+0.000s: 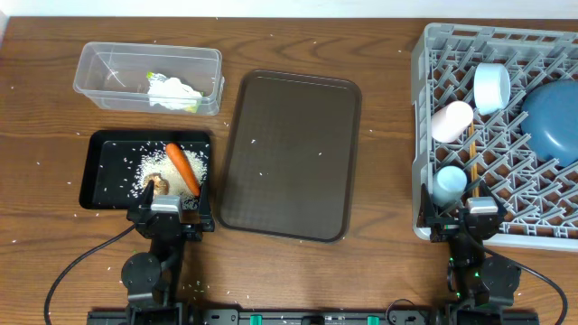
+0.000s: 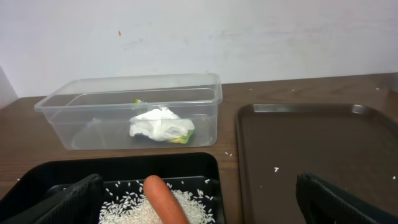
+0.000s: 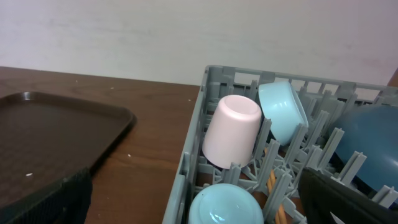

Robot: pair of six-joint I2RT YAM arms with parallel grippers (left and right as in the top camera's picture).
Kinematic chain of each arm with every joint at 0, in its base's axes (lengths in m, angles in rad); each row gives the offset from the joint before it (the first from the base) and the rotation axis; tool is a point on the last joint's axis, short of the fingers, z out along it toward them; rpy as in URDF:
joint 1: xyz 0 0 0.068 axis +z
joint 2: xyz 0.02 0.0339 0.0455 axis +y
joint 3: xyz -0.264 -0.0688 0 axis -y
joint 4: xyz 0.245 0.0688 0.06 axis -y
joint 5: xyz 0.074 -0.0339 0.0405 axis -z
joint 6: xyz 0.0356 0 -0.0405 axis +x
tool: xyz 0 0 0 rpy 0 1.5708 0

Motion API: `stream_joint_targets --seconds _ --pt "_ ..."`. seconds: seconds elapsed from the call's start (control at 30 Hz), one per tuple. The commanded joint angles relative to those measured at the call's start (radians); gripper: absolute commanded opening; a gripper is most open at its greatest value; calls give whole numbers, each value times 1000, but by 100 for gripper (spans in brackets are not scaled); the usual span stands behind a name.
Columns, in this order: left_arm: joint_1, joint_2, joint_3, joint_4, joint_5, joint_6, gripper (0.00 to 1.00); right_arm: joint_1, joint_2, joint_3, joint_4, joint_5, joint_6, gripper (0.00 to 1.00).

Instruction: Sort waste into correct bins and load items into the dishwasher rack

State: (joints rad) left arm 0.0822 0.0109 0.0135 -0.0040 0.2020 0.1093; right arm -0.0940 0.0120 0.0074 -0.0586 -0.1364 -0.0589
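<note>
1. Left gripper, right gripper: I see both spread apart, empty.
2. Orange carrot, white rice grains: in shallow black rectangular tray; crumpled white tissue: in clear plastic tub.
3. Grey lattice plastic rack: holds cups, bowls.
4. Risk, I judge: nudging tray would scatter rice.

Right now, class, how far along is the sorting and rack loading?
Done: carrot and rice in the black tray, tissue in the clear tub, pink cup, blue cup, small bowl, big bowl and chopsticks in the rack. In hand: nothing; left pincer and right pincer open, empty. Left: perhaps stray grains on the brown tray.
</note>
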Motion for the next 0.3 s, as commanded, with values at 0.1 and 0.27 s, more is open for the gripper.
stream_joint_targets --seconds 0.1,0.27 --pt "-4 -7 -10 -47 8 10 98 10 -5 -2 -3 5 -2 99" --pt "-4 -7 -10 -47 7 10 98 10 -5 -2 -3 5 -2 99"
